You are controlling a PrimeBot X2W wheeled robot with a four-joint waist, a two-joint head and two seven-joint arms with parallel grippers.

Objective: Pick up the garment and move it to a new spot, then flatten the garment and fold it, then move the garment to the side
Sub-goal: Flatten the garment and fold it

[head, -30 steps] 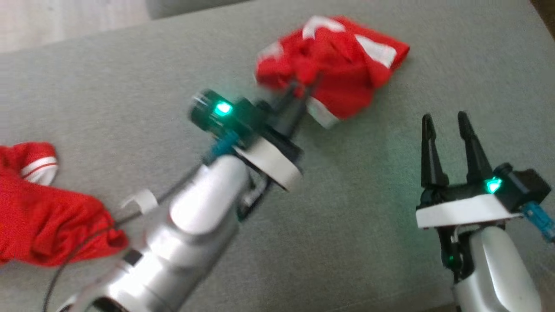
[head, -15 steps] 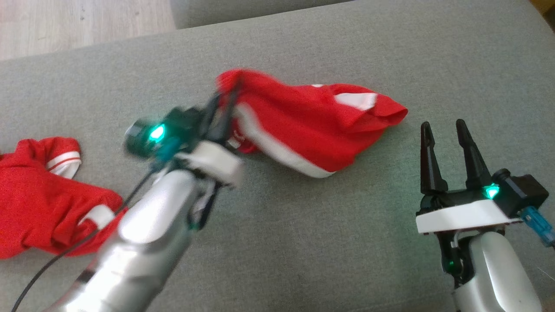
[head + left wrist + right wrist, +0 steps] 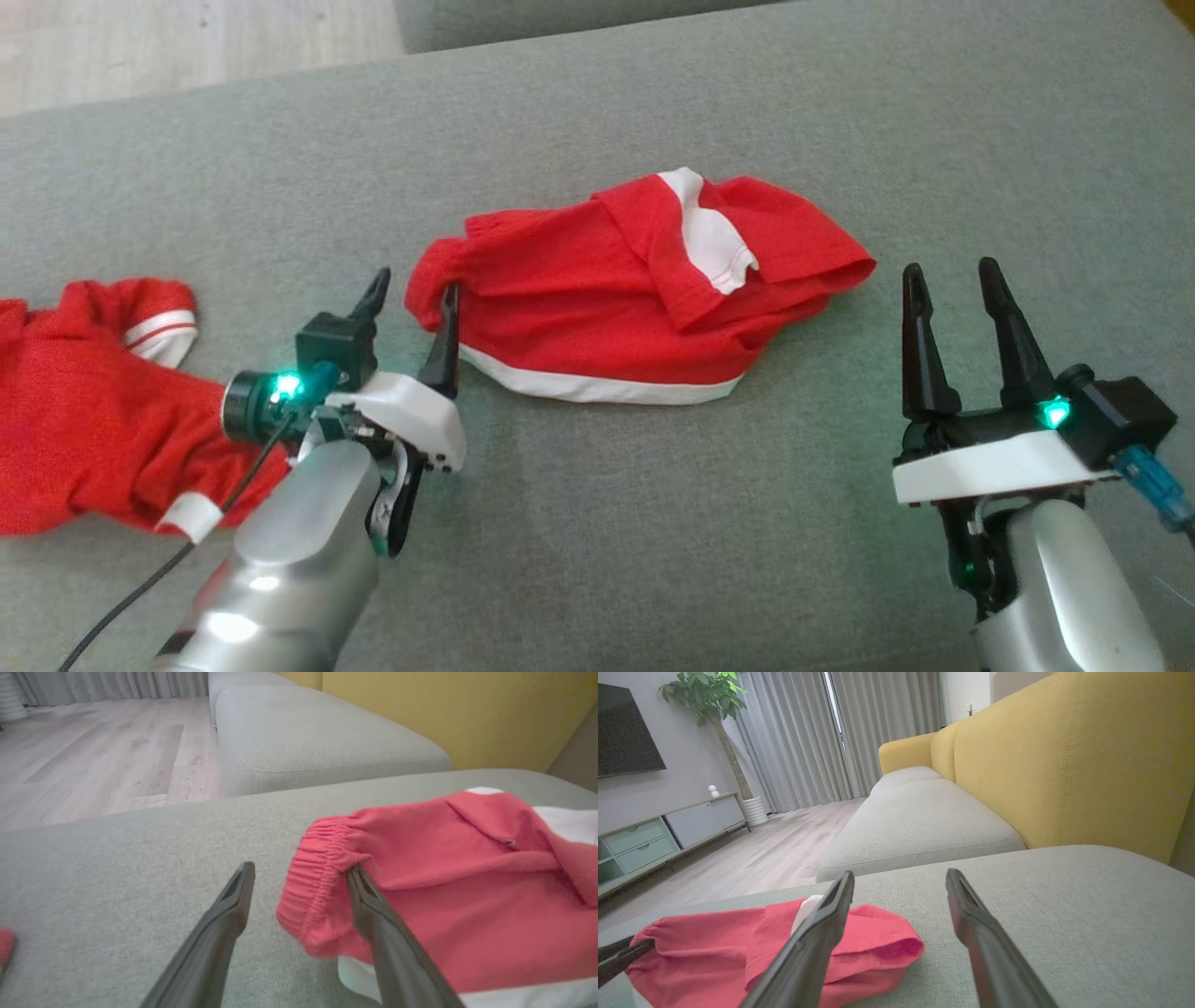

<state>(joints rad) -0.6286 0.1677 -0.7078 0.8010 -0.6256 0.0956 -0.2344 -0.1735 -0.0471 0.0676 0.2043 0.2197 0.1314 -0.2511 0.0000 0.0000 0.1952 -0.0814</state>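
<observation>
Garment (image 3: 597, 299): red, crumpled mid-cushion, its white hem on the near side.
Left gripper (image 3: 416, 283): you have it spread wide, gripping nothing; one finger touches the garment's elastic left edge.
Right gripper (image 3: 950, 268): open, empty, near right, apart from the garment.
Room: bare cushion (image 3: 747, 112) near and far; second red cloth (image 3: 75, 392) crowds your left; floor (image 3: 187, 37) lies past the far edge.

You'll find no writing, label, brand, number or sign that can be read in any of these views.
</observation>
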